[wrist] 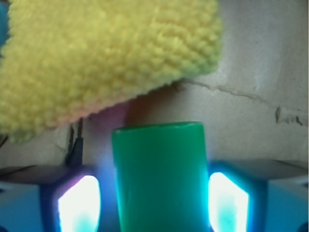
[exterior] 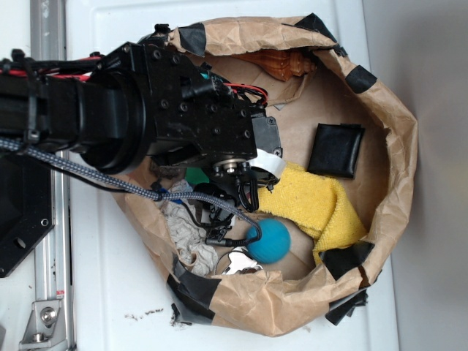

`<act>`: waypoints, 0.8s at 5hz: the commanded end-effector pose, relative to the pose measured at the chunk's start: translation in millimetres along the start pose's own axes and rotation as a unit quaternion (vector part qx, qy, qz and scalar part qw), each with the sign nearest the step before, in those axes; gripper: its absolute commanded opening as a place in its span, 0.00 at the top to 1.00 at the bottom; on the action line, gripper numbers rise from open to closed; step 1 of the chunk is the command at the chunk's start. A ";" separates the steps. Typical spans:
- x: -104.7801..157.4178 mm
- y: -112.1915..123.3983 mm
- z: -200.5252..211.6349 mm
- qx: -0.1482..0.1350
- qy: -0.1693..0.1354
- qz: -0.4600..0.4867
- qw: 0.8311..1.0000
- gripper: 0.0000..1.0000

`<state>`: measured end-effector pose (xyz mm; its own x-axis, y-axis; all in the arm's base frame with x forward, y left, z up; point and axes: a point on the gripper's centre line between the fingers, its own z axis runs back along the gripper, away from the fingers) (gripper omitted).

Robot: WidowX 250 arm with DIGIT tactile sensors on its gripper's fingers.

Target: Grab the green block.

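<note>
The green block [wrist: 159, 179] is a smooth bright green slab. In the wrist view it runs from the bottom edge up between my two glowing fingertips. My gripper [wrist: 153, 203] straddles it: the right pad [wrist: 227, 203] sits almost against the block, and the left pad [wrist: 79, 205] stands a narrow gap away. In the exterior view only a small patch of the green block [exterior: 194, 174] shows under the black wrist, inside the brown paper bag [exterior: 395, 131]. There the gripper [exterior: 247, 191] points down beside the yellow cloth.
A yellow cloth [exterior: 314, 205] [wrist: 106, 63] lies just beyond the block's far end. A teal-blue ball [exterior: 269, 240], a black pouch [exterior: 336, 150], a brown shell [exterior: 281, 64] and a grey rag [exterior: 186, 234] also lie in the bag.
</note>
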<state>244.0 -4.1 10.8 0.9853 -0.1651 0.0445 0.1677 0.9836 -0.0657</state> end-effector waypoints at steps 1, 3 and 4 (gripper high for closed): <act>-17.2 -1.3 54.9 0.019 -0.065 -0.052 0.996 1.00; -1.3 9.8 154.6 0.034 -0.072 0.026 0.996 1.00; 14.2 13.0 150.3 0.043 -0.031 0.043 0.998 1.00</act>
<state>253.8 22.8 149.7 0.9975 -0.0518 0.0473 0.0516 0.9987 0.0053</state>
